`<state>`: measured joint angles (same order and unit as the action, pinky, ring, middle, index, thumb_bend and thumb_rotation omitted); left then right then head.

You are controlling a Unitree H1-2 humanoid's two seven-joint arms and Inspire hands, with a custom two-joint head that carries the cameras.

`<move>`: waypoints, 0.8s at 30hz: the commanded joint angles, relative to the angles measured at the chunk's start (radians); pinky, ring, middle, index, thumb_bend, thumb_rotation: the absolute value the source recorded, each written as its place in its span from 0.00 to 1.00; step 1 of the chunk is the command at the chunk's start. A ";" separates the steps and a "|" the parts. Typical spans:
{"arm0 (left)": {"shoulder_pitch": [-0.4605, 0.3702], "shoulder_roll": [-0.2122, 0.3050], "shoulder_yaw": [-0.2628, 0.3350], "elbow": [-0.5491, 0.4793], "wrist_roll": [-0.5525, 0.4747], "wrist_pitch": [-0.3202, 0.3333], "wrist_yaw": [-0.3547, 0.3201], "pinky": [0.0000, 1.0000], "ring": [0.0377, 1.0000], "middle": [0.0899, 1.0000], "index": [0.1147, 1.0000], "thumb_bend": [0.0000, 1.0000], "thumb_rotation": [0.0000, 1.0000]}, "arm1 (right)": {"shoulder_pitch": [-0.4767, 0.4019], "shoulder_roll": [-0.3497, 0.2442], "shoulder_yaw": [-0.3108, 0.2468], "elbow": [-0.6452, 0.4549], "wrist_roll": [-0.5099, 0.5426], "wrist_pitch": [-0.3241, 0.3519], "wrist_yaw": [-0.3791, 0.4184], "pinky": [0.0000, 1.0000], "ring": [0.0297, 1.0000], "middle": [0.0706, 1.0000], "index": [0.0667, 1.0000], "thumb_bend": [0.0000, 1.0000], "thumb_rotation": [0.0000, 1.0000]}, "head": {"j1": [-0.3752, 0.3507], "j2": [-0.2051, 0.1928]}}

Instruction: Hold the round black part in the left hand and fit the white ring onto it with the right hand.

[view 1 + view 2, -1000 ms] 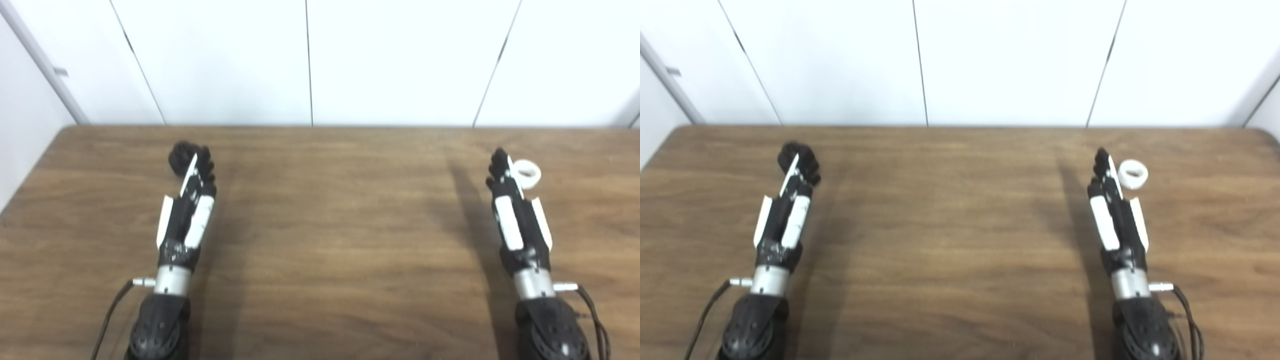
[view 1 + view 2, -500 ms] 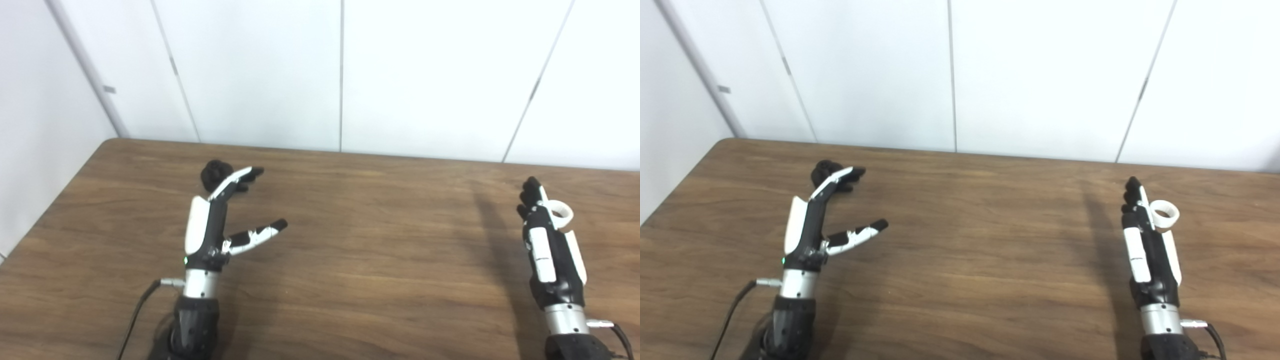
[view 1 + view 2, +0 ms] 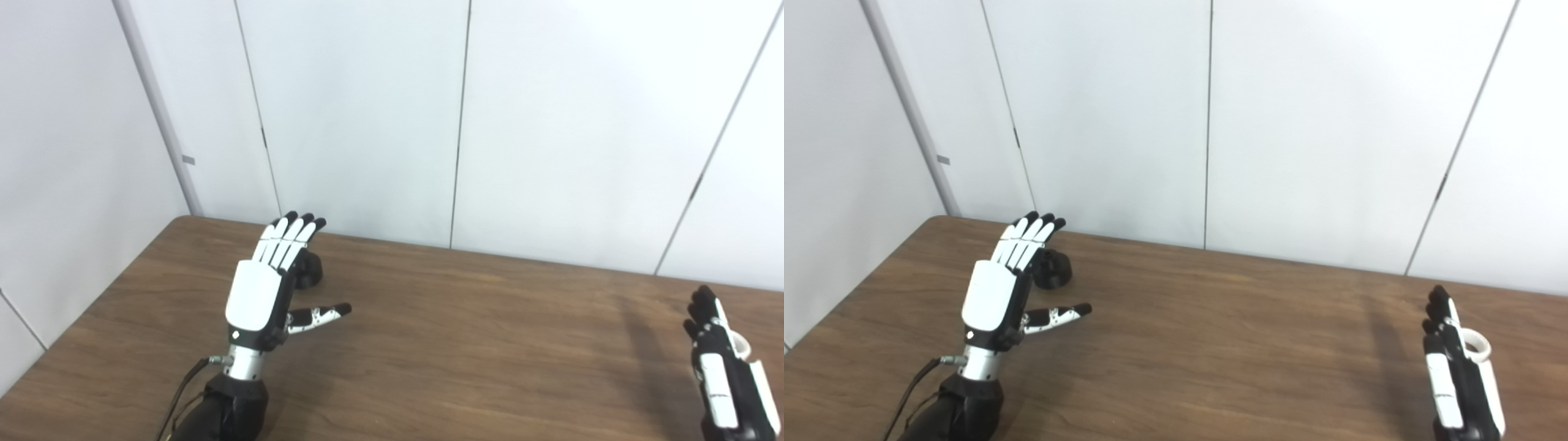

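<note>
Step in hand: approach to the first pickup. Neither part is held yet.

Left hand [image 3: 995, 294]: raised above the table [image 3: 1213, 343], back of the hand toward the cameras, fingers [image 3: 1029, 236] extended and close together, thumb pointing out to the right. The hand holds nothing. The black part [image 3: 1052, 269] sits on the table near the far left corner, just behind and to the right of the fingers in both views; the fingers overlap its left edge in the picture. Whether they touch it cannot be told, but the hand appears to be above it rather than on it.

Right hand [image 3: 1458, 373]: low at the right edge of the table, seen edge-on, fingers straight and close together. How far they are open cannot be told from this angle. The white ring [image 3: 1475, 344] lies on the table just beside the hand on its right side; contact cannot be confirmed, and no finger is seen wrapped round it.

Next move, as judged:
1. Lower the left hand and bring it round the black part, with the thumb on one side and the fingers on the other.
2. Close, lift, and present the part with its mating face toward the right hand.
3. Turn the right hand toward the ring and pinch it by the rim, keeping the bore clear.

Caution: the ring is light and may slide away if nudged.
</note>
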<state>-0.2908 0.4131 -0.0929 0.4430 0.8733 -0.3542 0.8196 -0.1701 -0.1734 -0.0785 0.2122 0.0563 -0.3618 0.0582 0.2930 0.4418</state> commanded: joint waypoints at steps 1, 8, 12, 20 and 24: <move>0.001 0.010 0.007 0.041 -0.025 0.022 -0.001 0.98 0.98 0.95 0.94 0.91 0.35 | 0.081 0.011 0.005 0.100 -0.010 -0.022 -0.002 0.99 1.00 1.00 1.00 0.38 0.92 | 0.007 -0.002; -0.027 -0.007 0.072 0.061 -0.179 0.105 -0.137 1.00 1.00 1.00 1.00 1.00 0.46 | 0.079 0.010 0.003 0.107 -0.009 -0.033 -0.002 1.00 1.00 1.00 1.00 0.35 0.93 | 0.023 -0.002; -0.049 0.005 0.099 0.083 -0.252 0.153 -0.220 1.00 1.00 1.00 1.00 1.00 0.43 | 0.079 0.009 0.002 0.109 -0.009 -0.035 -0.002 1.00 1.00 1.00 1.00 0.35 0.93 | 0.027 0.000; -0.110 0.092 0.117 0.181 -0.383 0.188 -0.420 1.00 1.00 1.00 1.00 1.00 0.43 | 0.085 0.005 0.001 0.096 0.002 -0.027 0.004 1.00 1.00 1.00 1.00 0.35 0.93 | 0.040 0.013; -0.119 0.148 0.111 0.184 -0.457 0.222 -0.591 1.00 1.00 1.00 1.00 1.00 0.46 | 0.088 0.005 0.000 0.088 0.004 -0.025 0.003 1.00 1.00 1.00 1.00 0.35 0.92 | 0.045 0.019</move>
<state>-0.3675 0.5122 0.0136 0.6381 0.4366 -0.1353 0.2616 -0.1703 -0.1825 -0.0797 0.2163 0.0588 -0.3733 0.0604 0.3359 0.4587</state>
